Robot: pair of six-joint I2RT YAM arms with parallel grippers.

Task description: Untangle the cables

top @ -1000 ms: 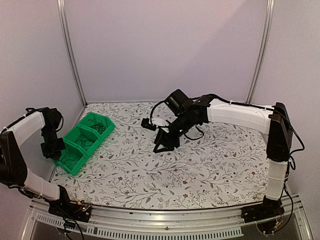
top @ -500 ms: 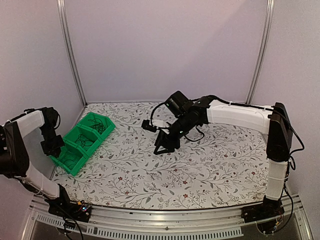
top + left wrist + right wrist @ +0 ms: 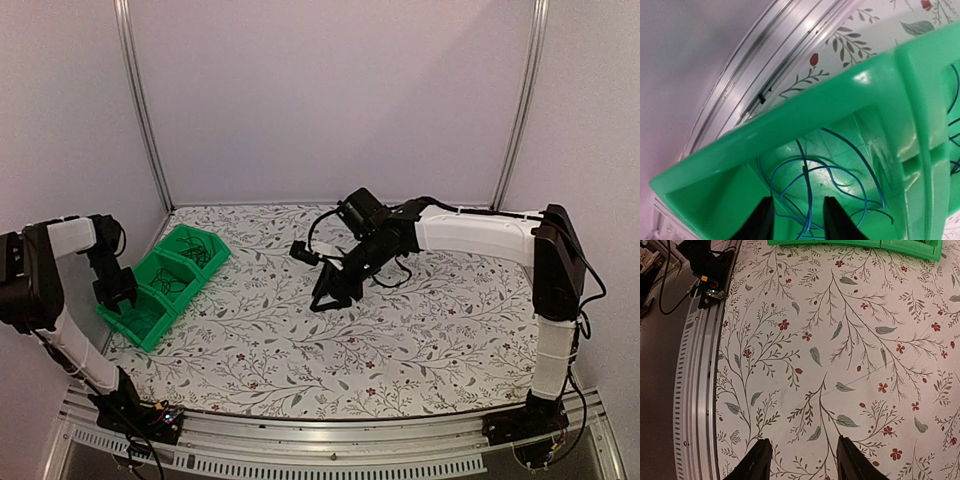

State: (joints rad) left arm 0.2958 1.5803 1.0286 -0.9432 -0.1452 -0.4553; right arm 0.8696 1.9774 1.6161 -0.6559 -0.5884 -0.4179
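A blue cable [image 3: 842,171] is seen coiled in the green bin [image 3: 790,116].
Both claws are released: left gripper [image 3: 799,221] above the coil, right gripper [image 3: 802,461] over the middle of the table, empty.

Robot lab enclosure: aluminium frame [image 3: 143,110], plain walls [image 3: 330,90].

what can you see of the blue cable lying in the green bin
The blue cable is a thin, bright blue, flexible wire, plastic-coated by its look. It lies in several loose, overlapping loops on the floor of the end compartment of the green bin. Some of its curves ride up against the compartment's wall. A few strands run between the parted fingertips of the left gripper, which hangs over it; no grip on the cable shows.
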